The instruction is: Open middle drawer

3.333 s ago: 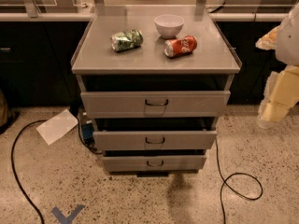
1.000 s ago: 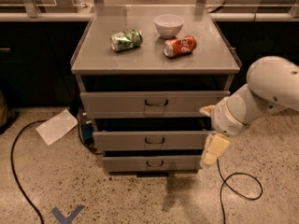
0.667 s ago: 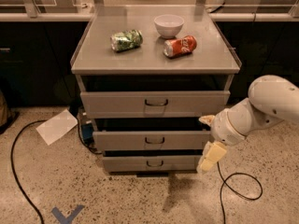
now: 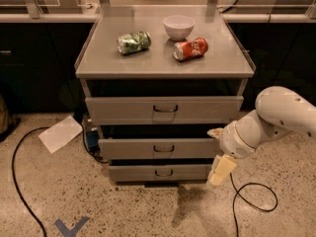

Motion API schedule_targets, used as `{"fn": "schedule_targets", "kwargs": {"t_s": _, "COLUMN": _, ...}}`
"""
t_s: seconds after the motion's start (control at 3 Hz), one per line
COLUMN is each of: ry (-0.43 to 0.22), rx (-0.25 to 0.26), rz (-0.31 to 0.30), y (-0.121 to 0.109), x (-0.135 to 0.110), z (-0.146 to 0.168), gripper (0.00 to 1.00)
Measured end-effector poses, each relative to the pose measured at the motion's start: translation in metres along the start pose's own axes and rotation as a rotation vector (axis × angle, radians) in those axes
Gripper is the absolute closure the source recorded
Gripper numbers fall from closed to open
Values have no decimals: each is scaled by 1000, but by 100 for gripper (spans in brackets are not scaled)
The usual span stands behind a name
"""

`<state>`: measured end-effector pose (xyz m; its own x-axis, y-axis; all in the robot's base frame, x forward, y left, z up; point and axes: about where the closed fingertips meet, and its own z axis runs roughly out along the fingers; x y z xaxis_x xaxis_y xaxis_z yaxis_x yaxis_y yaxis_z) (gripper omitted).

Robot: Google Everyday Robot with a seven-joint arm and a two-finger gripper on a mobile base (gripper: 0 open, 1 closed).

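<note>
1. Gripper [image 4: 213,156]: nearest the camera, low at the cabinet's right front corner; fingers spread wide, holding nothing.
2. Middle drawer [image 4: 128,148]: second of three grey fronts, not yet pulled. The step in hand appears to be the approach.
3. Wire handle [image 4: 163,148]: centred on that front, apart from the gripper. The next move likely calls for shifting left, clasping the handle and drawing outward.

Three drawers, the middle drawer [image 4: 128,148] included. Two cans: one green can [image 4: 134,42], one red can [image 4: 190,49]. One bowl [image 4: 178,26]. One hand [image 4: 217,152], at three o'clock of the middle drawer.
</note>
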<state>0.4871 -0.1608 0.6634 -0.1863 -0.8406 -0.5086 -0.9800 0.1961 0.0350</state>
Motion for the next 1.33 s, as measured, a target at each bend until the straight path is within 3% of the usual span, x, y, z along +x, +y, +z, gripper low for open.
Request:
{"fn": "schedule_targets", "kwargs": {"t_s": 0.33, "ry": -23, "rx": 28, "rz": -13, "y": -4, "x": 3, "z": 14, "gripper": 0}}
{"fn": "schedule_targets", "kwargs": {"t_s": 0.67, "ry": -73, "rx": 71, "rz": -63, "y": -20, "x": 6, "z": 50, "gripper": 0}}
{"fn": "schedule_targets", "kwargs": {"t_s": 1.33, "ry": -184, "rx": 64, "rz": -125, "y": -62, "x": 1, "z": 133, "gripper": 0}}
